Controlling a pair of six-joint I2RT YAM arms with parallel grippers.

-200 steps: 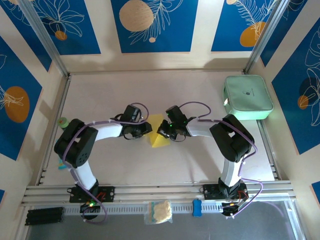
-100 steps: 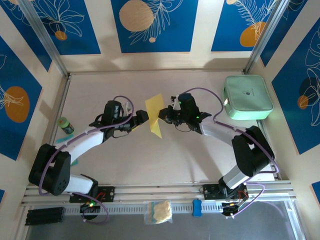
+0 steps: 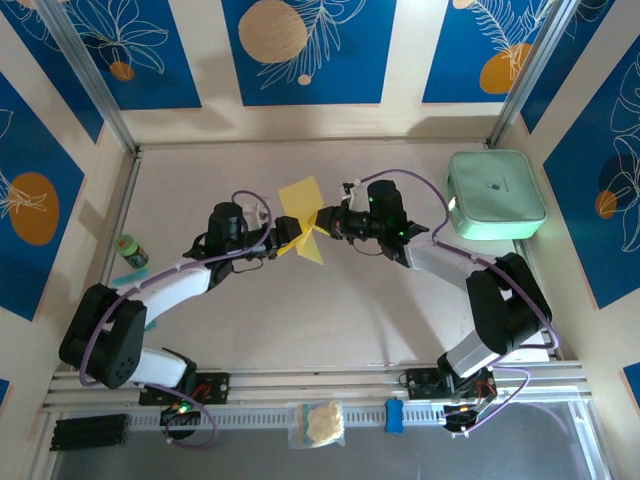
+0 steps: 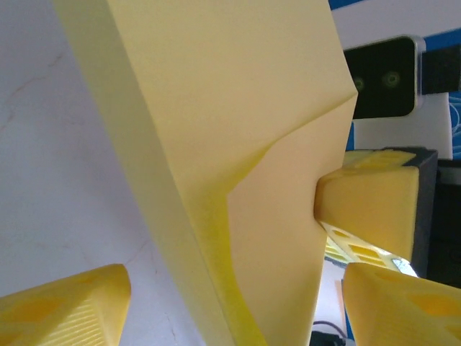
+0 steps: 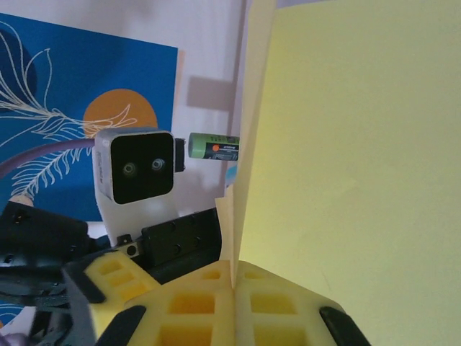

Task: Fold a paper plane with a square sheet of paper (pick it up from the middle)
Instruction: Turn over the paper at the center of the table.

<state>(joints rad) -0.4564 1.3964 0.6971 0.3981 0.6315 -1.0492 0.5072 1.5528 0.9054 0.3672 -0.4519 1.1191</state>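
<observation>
Square sheet of paper is standing on edge over the middle of the worktop, caught between the two hands. From the top view I judge it is hanging clear of the surface rather than lying on it. It is partly folded: the left wrist view is showing one slanted crease across the sheet. Its long axis is running from the far side toward the near side, leaning slightly rightward, so its broad faces are turned toward the two arms.

Right hand is clamping the sheet's right-hand edge. In its own wrist view the right hand is pressed together with the thin paper edge caught in the seam, and the sheet is rising beyond it.

Left hand is sitting at the opposite face with its fingers apart. In the left wrist view the left hand is straddling the lower edge, and neither finger is visibly touching paper.

Judgement: the left hand is the free one, and the sheet is lying straight ahead inside its gap — closing across the thin direction is what the next pinch turns on.

Surroundings: mint-green case is sitting far right and a green cylinder at the left edge, both well apart. A cream wad in a clear bag is lying at the near rail. The likeliest obstruction is the opposing hand itself, since the fingertips are facing each other closely.
</observation>
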